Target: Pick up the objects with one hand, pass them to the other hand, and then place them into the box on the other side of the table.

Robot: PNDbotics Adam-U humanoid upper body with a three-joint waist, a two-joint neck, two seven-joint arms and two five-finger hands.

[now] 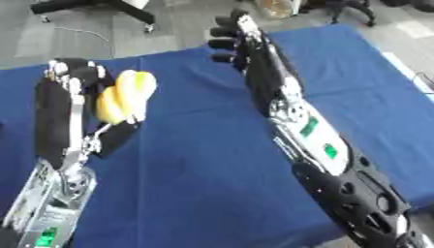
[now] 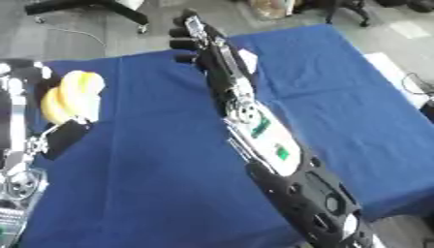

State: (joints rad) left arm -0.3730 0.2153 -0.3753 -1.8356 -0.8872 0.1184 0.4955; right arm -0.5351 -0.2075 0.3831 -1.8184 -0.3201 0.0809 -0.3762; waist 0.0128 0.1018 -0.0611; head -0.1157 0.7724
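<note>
A yellow object (image 1: 124,96) is held up above the blue table (image 1: 195,160) at the left, with my left hand (image 1: 74,77) shut on it; fingers curl over its top and the thumb sits below. My right hand (image 1: 233,41) reaches out over the table's far edge at the upper middle, its fingers stretched out and holding nothing. A gap of blue cloth separates the right hand from the yellow object. Something pale, perhaps the box, shows behind my right hand in the right eye view.
The blue cloth covers the whole table (image 2: 339,97). Beyond the far edge lies grey floor with black chair legs (image 1: 127,12) and a cable. My right forearm (image 1: 305,131) crosses the table's middle diagonally.
</note>
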